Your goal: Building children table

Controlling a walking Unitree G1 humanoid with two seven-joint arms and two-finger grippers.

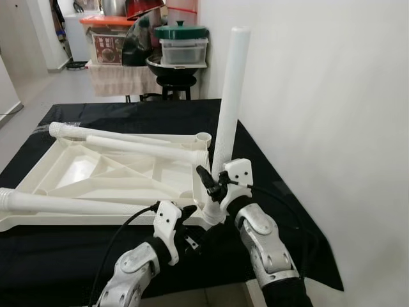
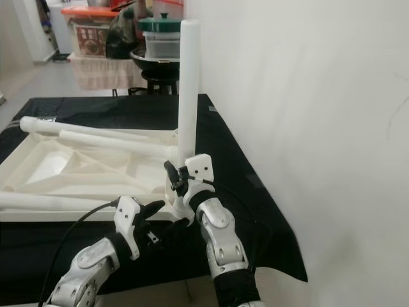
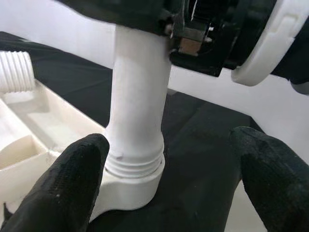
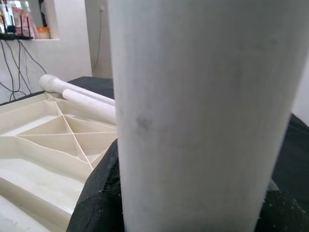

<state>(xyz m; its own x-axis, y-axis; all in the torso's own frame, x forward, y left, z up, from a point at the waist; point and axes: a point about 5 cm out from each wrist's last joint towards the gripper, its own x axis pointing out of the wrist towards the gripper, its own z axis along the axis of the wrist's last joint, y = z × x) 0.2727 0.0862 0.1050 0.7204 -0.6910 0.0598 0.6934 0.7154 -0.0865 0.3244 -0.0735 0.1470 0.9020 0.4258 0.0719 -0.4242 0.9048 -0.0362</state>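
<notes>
Right gripper (image 1: 214, 182) clamped on upright table leg (image 1: 229, 96); left gripper (image 3: 169, 183) spread at leg's threaded base, beside upturned tabletop (image 1: 108, 169).

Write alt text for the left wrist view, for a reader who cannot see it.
A white table leg stands upright, its threaded end seated in a corner socket of the upturned white tabletop. The right gripper clasps the leg higher up, while the left gripper's black fingers stand open to either side of the base, over a black cloth.

Home storeroom: stacked pots (image 1: 182, 31) and storage boxes (image 1: 108, 45) behind.
</notes>
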